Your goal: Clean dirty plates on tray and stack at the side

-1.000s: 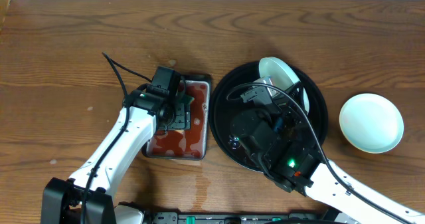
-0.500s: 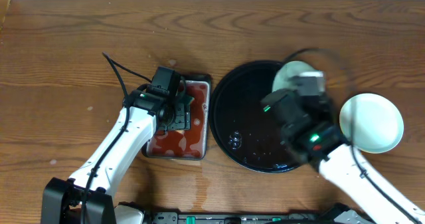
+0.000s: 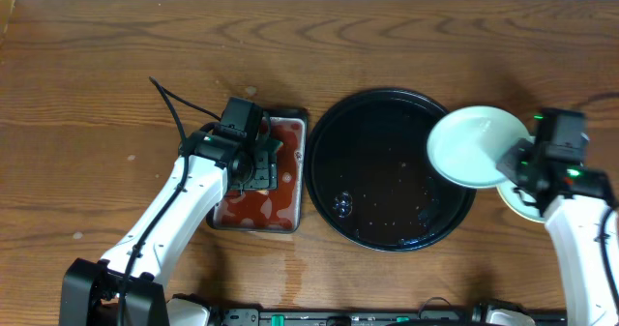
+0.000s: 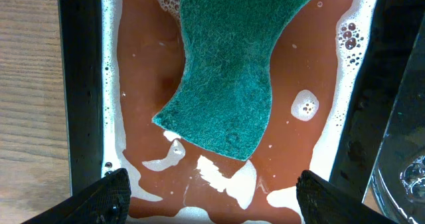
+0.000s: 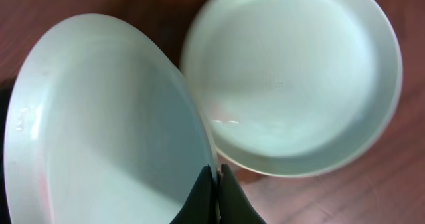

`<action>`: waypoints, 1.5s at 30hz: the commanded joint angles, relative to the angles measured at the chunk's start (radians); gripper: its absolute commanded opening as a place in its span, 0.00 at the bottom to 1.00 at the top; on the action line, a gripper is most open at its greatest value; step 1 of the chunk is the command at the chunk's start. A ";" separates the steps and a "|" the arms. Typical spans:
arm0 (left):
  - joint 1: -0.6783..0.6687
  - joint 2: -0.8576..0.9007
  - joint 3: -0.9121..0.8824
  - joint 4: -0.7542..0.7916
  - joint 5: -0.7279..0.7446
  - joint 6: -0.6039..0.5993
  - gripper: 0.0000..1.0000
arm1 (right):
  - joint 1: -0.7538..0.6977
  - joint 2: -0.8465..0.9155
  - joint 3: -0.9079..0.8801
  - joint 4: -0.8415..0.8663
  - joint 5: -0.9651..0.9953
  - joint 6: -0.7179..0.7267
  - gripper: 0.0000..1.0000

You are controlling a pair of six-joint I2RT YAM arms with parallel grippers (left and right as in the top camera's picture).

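The wooden table (image 3: pixel 87 94) is filling most of the overhead view. The tray (image 3: pixel 368 142), round, black and glossy, is sitting right of centre; no plate is resting flat inside it, and its surface is showing only scattered water drops (image 3: pixel 340 206) in the lower half. Just beside its left rim, the small rectangular tray (image 3: pixel 290 123) is holding red-brown liquid with white foam along its walls. The held plate (image 3: pixel 471 145), pale mint-white, is hanging over the tray's right rim, part above the black surface and part above the wood. In the right wrist view it is sitting tilted, its edge overlapping the second plate (image 5: pixel 292 78). That plate, also pale, is lying flat on the table at the right edge of the overhead view, mostly hidden under the arm. The green sponge (image 4: pixel 229 64) is lying in the red liquid toward the upper part of the left wrist view, part of it running out of the top of the frame. The right gripper (image 5: pixel 216 184) is pinching the near rim of the held plate, fingers pressed together on it. The left gripper (image 4: pixel 212 194) is hovering over the small rectangular tray with its fingers standing wide apart, one at each lower corner of the left wrist view, gripping nothing and not touching the sponge.
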 commanded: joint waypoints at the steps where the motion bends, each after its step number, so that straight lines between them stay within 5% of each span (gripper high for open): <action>1: 0.003 0.011 -0.016 -0.006 -0.016 0.005 0.80 | -0.109 0.000 -0.008 -0.017 -0.128 0.023 0.01; 13: 0.003 0.011 -0.016 -0.006 -0.016 0.005 0.80 | -0.446 0.000 -0.146 0.067 -0.131 0.047 0.01; 21: 0.003 0.011 -0.016 -0.006 -0.016 0.005 0.80 | -0.541 0.000 -0.239 0.201 -0.248 0.047 0.04; 24: 0.003 0.011 -0.016 -0.006 -0.016 0.005 0.81 | -0.532 0.000 -0.240 0.248 -0.274 0.033 0.18; 27: 0.003 0.011 -0.016 -0.005 -0.016 0.005 0.80 | -0.521 0.000 -0.240 0.275 -0.335 0.011 0.45; 38: 0.003 0.011 -0.016 -0.006 -0.016 0.005 0.81 | -0.350 0.002 -0.240 0.400 -0.656 -0.238 0.66; 45: 0.041 -0.004 -0.015 -0.013 -0.015 0.001 0.81 | -0.035 0.002 -0.175 0.319 -0.473 -0.359 0.99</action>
